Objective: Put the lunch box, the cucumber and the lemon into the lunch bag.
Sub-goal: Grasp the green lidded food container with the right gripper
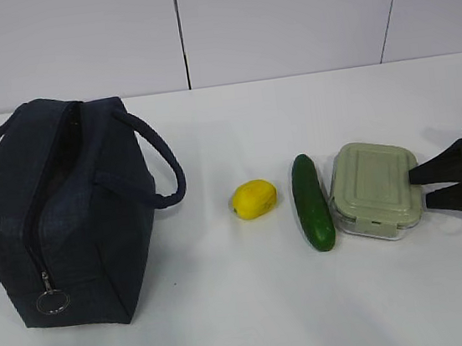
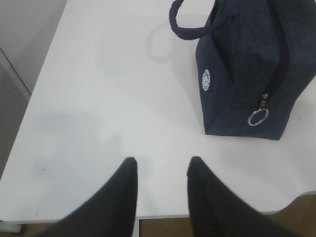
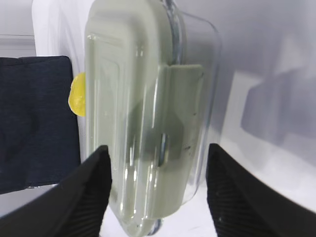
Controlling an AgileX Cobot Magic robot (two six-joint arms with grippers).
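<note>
The lunch box [image 1: 374, 187], with a pale green lid and a clear base, lies at the right of the white table. My right gripper [image 1: 420, 187] is open at its right end. In the right wrist view the lunch box [image 3: 143, 113] has its near end between the fingers of the right gripper [image 3: 158, 150], which are not closed on it. The dark green cucumber [image 1: 311, 201] lies just left of the box, and the yellow lemon [image 1: 253, 198] left of that. The navy lunch bag [image 1: 67, 210] stands at the far left. My left gripper [image 2: 162, 160] is open and empty, short of the lunch bag [image 2: 247, 64].
A metal ring pull [image 1: 52, 302] hangs on the bag's front, and the zipper slit gapes along the top. The table's near edge [image 2: 212, 213] runs just under the left fingers. The lemon [image 3: 76, 96] and the bag [image 3: 34, 123] show beyond the box.
</note>
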